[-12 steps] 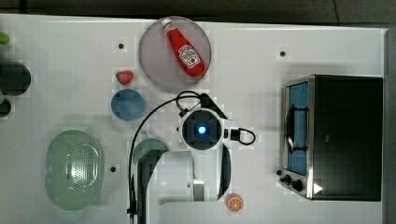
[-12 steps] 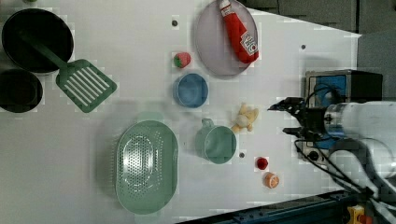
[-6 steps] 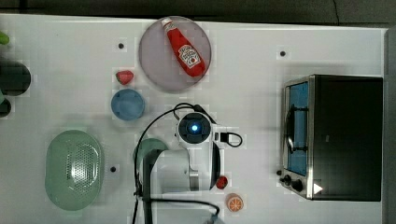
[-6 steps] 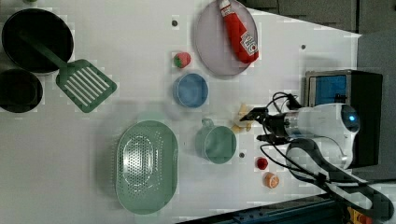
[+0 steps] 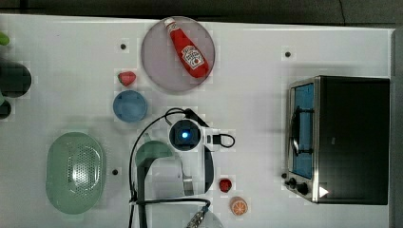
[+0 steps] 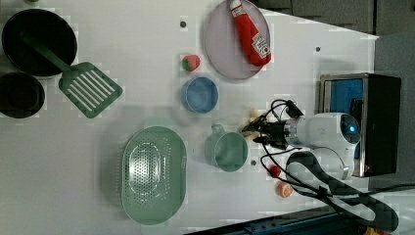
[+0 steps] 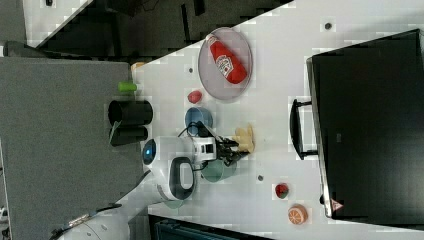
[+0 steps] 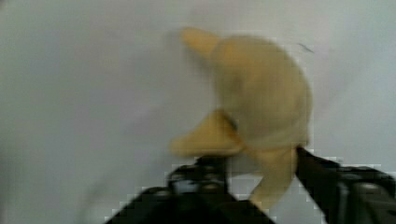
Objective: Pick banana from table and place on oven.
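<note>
A: Where does the short pale-yellow toy banana (image 8: 261, 107) lie?

B: On the white tabletop (image 5: 256, 85), just beside the green mug (image 7: 217, 171), well apart from the boxy black-topped toaster oven (image 5: 354, 137).

A: And the black two-fingered gripper (image 8: 261, 175)?

B: Its fingers (image 8: 322, 172) stand on either side of the banana's lower end, partly closed; whether they grip it cannot be told.

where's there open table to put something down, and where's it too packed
Widest bare stretch of the table: between the plate with the ketchup bottle and the oven. The oven's black top is also bare. Another free patch lies above the green colander in the top view. Crowded: around the blue bowl, green cup, gripper and banana.
</note>
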